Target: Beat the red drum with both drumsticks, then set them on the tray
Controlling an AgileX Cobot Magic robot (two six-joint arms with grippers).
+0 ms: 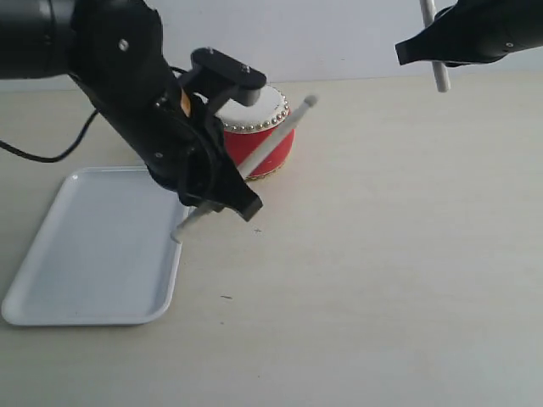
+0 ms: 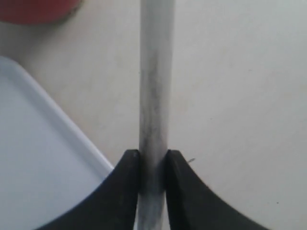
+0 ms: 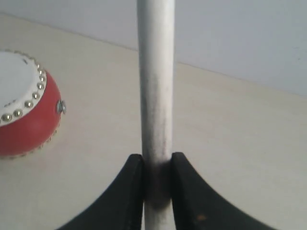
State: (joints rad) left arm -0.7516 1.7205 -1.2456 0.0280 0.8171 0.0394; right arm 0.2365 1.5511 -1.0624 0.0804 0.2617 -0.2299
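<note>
Slim round drumsticks (image 1: 273, 139) (image 3: 156, 86), seemingly grey-smudged.

Even soft light, blurry wrist close-ups

Before me, a pale beige counter (image 1: 407, 280) carries tiny dark specks (image 1: 226, 297); a plain white wall (image 1: 339, 34) stands at its far edge.

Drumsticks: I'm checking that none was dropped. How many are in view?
2. One drumstick is clamped in the left gripper, slanting in front of the red drum; the other is in the right gripper, raised high. None seems hidden.
</note>
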